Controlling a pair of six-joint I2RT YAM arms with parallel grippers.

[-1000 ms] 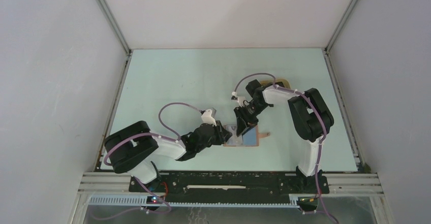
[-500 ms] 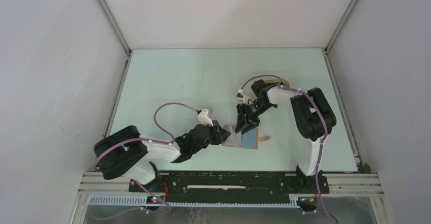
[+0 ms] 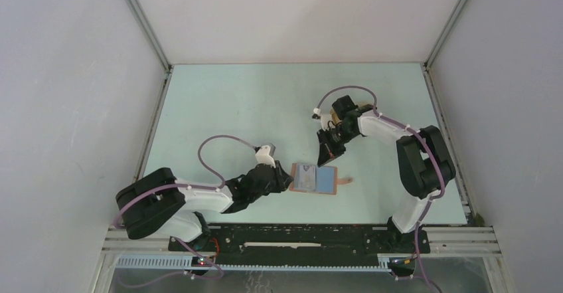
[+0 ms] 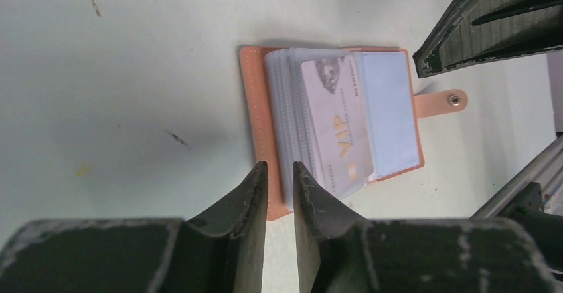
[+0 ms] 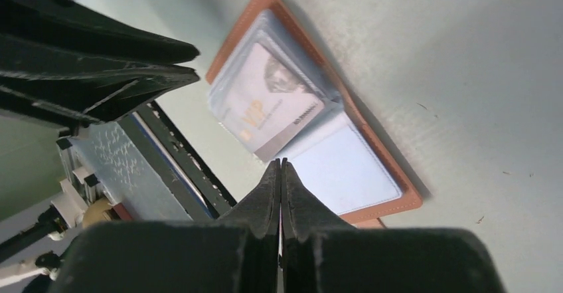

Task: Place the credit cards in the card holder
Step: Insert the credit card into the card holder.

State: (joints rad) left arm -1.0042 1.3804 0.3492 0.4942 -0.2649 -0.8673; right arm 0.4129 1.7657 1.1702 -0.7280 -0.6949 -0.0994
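Card holder [image 4: 332, 123] open, VIP card [image 4: 338, 130] inside.

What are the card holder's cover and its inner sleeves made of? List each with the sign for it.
Card holder cover: looks like matte orange-brown leather or imitation leather, with a stitched edge and a snap tab.
Inner sleeves: apparently clear, slightly glossy plastic; the VIP card shows through.

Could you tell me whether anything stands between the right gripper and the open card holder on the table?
Nothing visible does. The right gripper hangs shut and empty above the far edge of the card holder, with only bare table between them. The left gripper sits at the holder's left edge, off to the side.
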